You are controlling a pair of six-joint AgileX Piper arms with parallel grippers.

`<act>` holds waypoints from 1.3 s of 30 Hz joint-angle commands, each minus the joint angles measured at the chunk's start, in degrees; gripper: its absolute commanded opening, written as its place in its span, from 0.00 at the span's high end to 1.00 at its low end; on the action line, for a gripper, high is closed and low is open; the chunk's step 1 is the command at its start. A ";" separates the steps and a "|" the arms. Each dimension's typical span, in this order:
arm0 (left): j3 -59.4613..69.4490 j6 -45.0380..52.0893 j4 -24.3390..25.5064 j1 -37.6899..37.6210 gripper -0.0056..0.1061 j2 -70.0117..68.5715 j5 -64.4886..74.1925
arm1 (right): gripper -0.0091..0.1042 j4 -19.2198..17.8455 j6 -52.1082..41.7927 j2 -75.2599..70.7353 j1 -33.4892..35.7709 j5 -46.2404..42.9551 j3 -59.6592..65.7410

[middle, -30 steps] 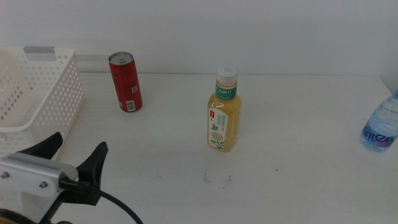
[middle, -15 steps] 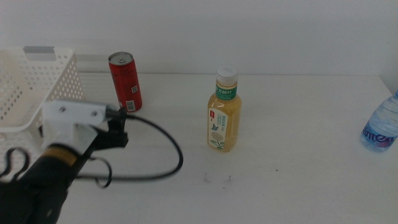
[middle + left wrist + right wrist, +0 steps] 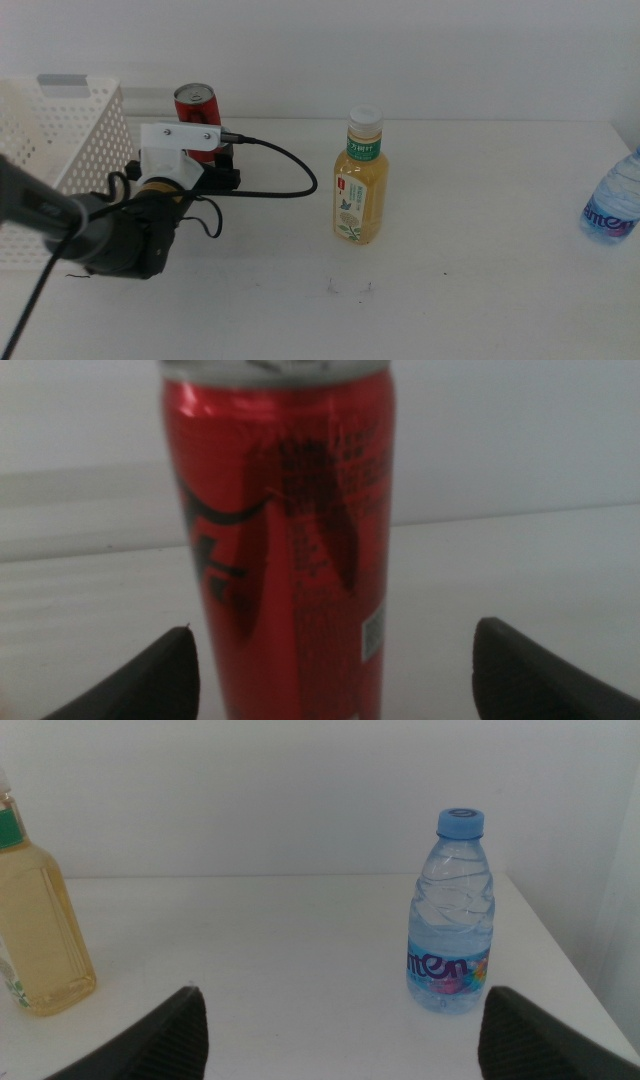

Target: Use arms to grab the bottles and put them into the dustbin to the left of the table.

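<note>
A red can (image 3: 195, 98) stands at the back left of the table (image 3: 480, 290). The left arm's white wrist housing (image 3: 180, 138) is right in front of it and covers its lower half. In the left wrist view the can (image 3: 285, 540) fills the picture between the spread jaws of my left gripper (image 3: 335, 628), which is open and not touching it. The yellow tea bottle (image 3: 360, 185) stands upright mid-table. A blue-capped water bottle (image 3: 612, 205) stands at the right edge. My right gripper (image 3: 342, 992) is open, facing the water bottle (image 3: 450, 920) from a distance. The white dustbin (image 3: 60, 130) sits at the left.
A black cable (image 3: 290, 175) loops from the left wrist toward the tea bottle. The tea bottle (image 3: 35, 930) also shows at the edge of the right wrist view. A white wall stands behind the table. A few small dark marks (image 3: 348, 288) lie near the front.
The left arm has swung up from the bottom left corner toward the back. Its wrist now stands right in front of the red can, with the open jaws either side of it.
</note>
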 commanded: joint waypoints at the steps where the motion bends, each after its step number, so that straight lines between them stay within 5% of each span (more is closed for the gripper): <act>1: -3.21 0.14 -1.18 0.15 0.11 2.56 -0.13 | 0.16 -0.46 -0.21 -0.28 -0.45 -0.61 0.23; 8: -8.42 3.32 -4.97 0.37 0.11 7.70 0.12 | 0.16 -0.46 -0.21 -0.28 -0.45 -0.61 0.23; 23: -16.66 3.60 -4.24 1.90 0.12 13.21 0.24 | 0.16 -0.46 -0.21 -0.28 -0.45 -0.61 0.23; 26: -16.66 3.60 -3.45 1.90 0.24 13.21 -1.08 | 0.16 -0.46 -0.21 -0.28 -0.45 -0.61 0.23; 32: -12.52 0.97 -0.57 1.72 0.71 9.00 -1.50 | 0.16 -0.46 -0.21 -0.28 -0.45 -0.61 0.23; 35: -7.22 -0.09 -1.03 1.31 0.83 2.09 3.68 | 0.16 -0.46 -0.21 -0.28 -0.45 -0.61 0.23; 39: -0.60 0.03 -0.88 0.93 0.86 -9.31 10.17 | 0.16 -0.46 -0.21 -0.28 -0.45 -0.61 0.23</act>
